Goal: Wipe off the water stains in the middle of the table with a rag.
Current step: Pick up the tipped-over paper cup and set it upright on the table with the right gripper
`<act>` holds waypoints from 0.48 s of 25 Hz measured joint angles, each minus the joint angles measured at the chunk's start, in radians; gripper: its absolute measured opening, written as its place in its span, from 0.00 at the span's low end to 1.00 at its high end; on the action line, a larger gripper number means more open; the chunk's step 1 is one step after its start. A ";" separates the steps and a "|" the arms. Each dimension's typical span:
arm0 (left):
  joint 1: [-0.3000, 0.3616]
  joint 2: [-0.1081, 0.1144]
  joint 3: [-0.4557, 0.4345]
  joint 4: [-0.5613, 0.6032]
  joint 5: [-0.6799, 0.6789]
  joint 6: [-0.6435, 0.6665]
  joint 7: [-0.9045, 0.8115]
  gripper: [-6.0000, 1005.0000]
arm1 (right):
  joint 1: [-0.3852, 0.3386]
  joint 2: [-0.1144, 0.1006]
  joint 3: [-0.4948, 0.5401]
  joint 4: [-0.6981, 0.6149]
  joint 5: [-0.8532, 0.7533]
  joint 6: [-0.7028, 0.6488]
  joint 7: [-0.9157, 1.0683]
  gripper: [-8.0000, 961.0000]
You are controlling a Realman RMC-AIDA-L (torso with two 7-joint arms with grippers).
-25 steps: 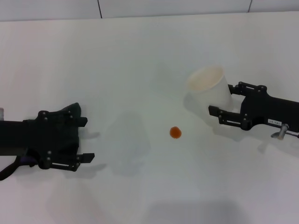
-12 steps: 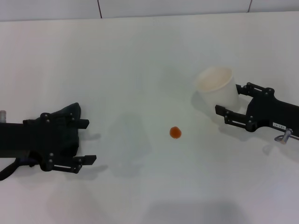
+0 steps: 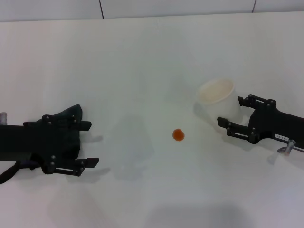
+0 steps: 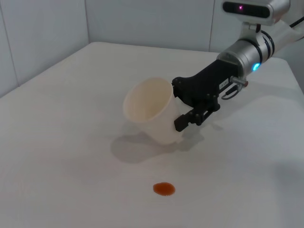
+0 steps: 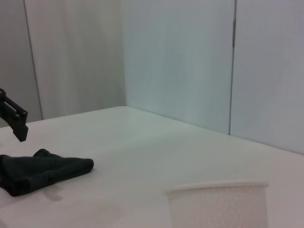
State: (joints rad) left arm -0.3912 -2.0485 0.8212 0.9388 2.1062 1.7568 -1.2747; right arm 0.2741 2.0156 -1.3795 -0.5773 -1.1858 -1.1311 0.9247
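Note:
The water stain [image 3: 178,135] is a small orange-red blot on the white table [image 3: 142,57]; it also shows in the left wrist view [image 4: 164,188]. The rag [image 3: 72,115], dark with a purple patch, lies at the left under my left gripper [image 3: 88,143], which is open above it. In the right wrist view the rag [image 5: 42,171] lies flat on the table. My right gripper [image 3: 230,110] holds a whitish cup [image 3: 216,97] to the right of the stain. In the left wrist view it holds the cup [image 4: 147,109] tilted, just above the table.
The table's grey seamed back edge [image 3: 100,8] runs along the far side. Pale walls [image 5: 180,61] stand beyond the table. A faint shadow patch [image 3: 133,142] lies between the left gripper and the stain.
My right gripper has carried the cup a little toward the table's near side and to the right. The left gripper and rag have barely moved.

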 joint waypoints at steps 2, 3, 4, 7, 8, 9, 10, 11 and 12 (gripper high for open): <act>0.001 0.000 0.000 0.000 0.000 -0.001 0.000 0.86 | 0.000 0.000 -0.003 0.006 0.000 0.001 0.000 0.77; 0.001 0.000 0.000 0.000 0.000 -0.001 0.000 0.86 | 0.000 0.000 -0.004 0.007 0.000 0.003 0.000 0.77; 0.001 0.000 -0.001 0.000 0.000 -0.001 0.000 0.86 | 0.000 0.000 -0.005 0.008 0.000 0.004 0.000 0.76; 0.000 0.000 0.000 0.000 0.000 -0.002 0.000 0.86 | 0.001 0.000 -0.007 0.013 0.000 0.009 -0.001 0.76; 0.000 -0.001 0.000 -0.001 0.000 -0.003 0.000 0.86 | 0.001 0.000 -0.007 0.015 0.000 0.015 -0.001 0.76; -0.001 -0.001 0.000 -0.005 0.000 -0.006 0.000 0.86 | 0.001 0.000 -0.007 0.019 0.001 0.024 -0.001 0.76; -0.002 -0.002 0.000 -0.009 0.001 -0.009 0.000 0.86 | 0.001 0.000 -0.007 0.022 0.001 0.031 -0.001 0.76; -0.004 -0.001 0.000 -0.015 0.001 -0.011 0.000 0.86 | 0.001 0.000 -0.007 0.025 0.001 0.039 -0.001 0.76; -0.006 -0.001 0.001 -0.020 0.001 -0.012 0.000 0.86 | 0.001 0.000 -0.007 0.029 0.001 0.045 -0.001 0.76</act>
State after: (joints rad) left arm -0.3970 -2.0494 0.8217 0.9192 2.1073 1.7446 -1.2747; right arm 0.2746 2.0156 -1.3867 -0.5484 -1.1851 -1.0858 0.9234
